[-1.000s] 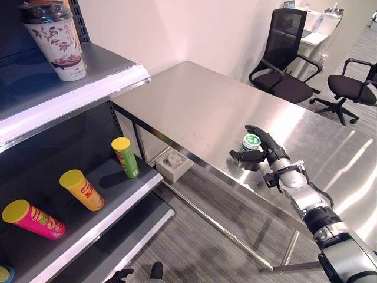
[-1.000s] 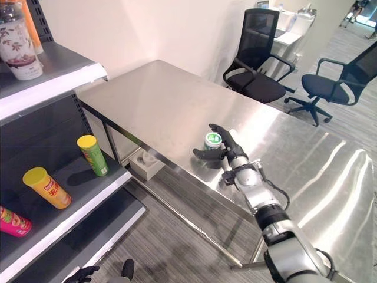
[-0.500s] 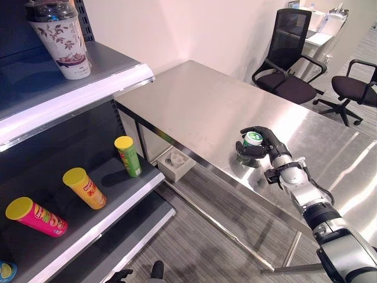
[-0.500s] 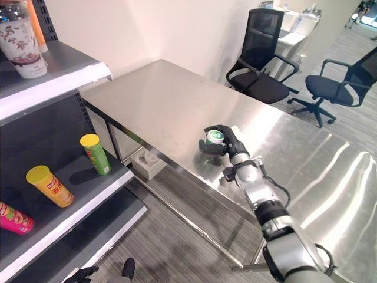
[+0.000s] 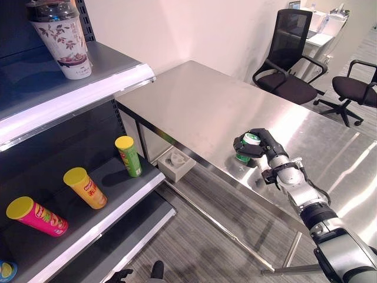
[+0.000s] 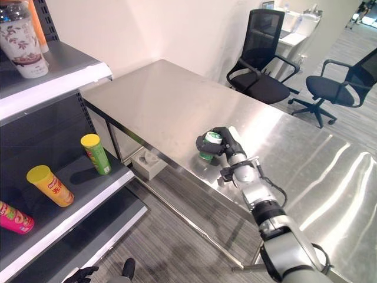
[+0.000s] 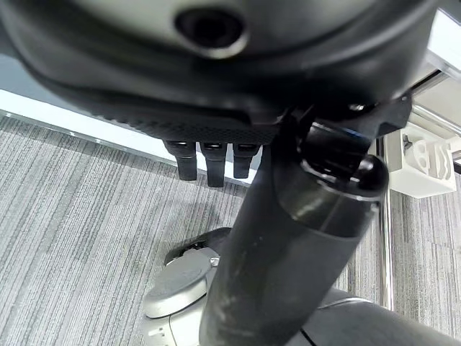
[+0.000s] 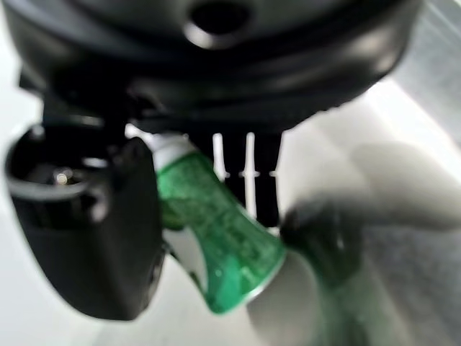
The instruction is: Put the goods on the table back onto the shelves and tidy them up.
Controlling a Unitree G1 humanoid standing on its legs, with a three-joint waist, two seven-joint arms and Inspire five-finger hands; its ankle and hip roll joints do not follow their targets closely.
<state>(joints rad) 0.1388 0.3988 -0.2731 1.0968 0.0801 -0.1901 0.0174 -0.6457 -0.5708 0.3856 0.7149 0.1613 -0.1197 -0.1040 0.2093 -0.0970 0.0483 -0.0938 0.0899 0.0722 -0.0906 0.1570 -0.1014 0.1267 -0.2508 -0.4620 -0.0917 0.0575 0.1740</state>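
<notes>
Steel-grey and shiny, the tabletop (image 5: 194, 106) runs from the middle of the frame toward the right edge. Near its front edge, right of centre, the right hand (image 5: 263, 144) has its fingers (image 6: 221, 134) and thumb curled round a small green can (image 5: 248, 145) with a white-and-green lid. The right wrist view shows the can (image 8: 216, 238) tilted, pinched between the thumb and the fingers, its lower rim touching or just above the tabletop; I cannot tell which.

On the left side of the frame stands a dark shelf unit. Its upper shelf (image 5: 76, 88), at the upper left, carries a tall white cup (image 5: 62, 35) with a flower pattern and a clear domed lid. The lower shelf (image 5: 112, 194), at the lower left, holds three tubes: a green tube (image 5: 128, 156) standing nearly upright near the shelf's right end, an orange tube (image 5: 85, 188) with a yellow lid leaning to its left, and a pink tube (image 5: 36, 217) with a yellow lid standing further left.

A white box (image 5: 175, 163) sits on the grey floor under the tabletop's left end. Two black office chairs (image 5: 287, 53) stand at the upper right beyond the tabletop.

The left hand (image 7: 209, 162) shows in its own wrist view above the carpet, its fingers hanging fairly straight and holding nothing.
</notes>
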